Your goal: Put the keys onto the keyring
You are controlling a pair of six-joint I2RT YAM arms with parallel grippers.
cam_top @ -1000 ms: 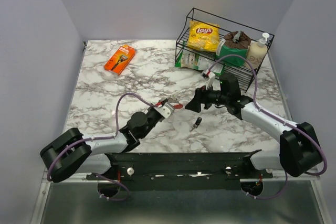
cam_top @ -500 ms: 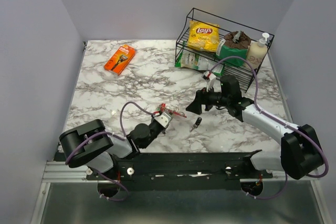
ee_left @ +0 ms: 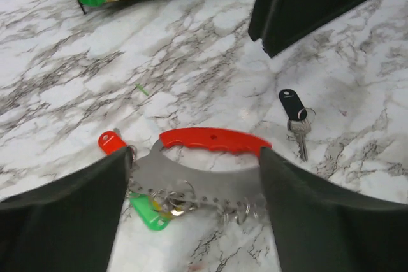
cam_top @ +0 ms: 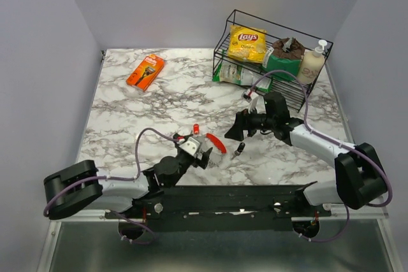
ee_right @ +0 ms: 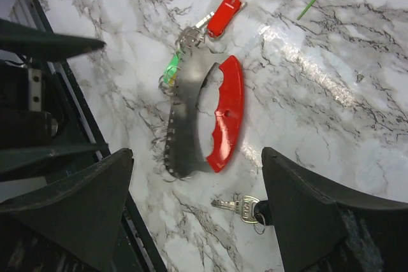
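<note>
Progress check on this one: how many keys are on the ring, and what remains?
Done: the red-headed key and green-headed key look hooked to the keyring, which lies flat on the marble table. In hand: nothing; the left gripper and right gripper are both open. Left: the black-headed key lies loose beside the ring, still to be threaded on.

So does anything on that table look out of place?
One black key lies alone on the marble, apart from the keyring, while the red key and green key sit bunched at its end. A tiny green sliver also lies loose. Nothing looks spilled or broken.
</note>
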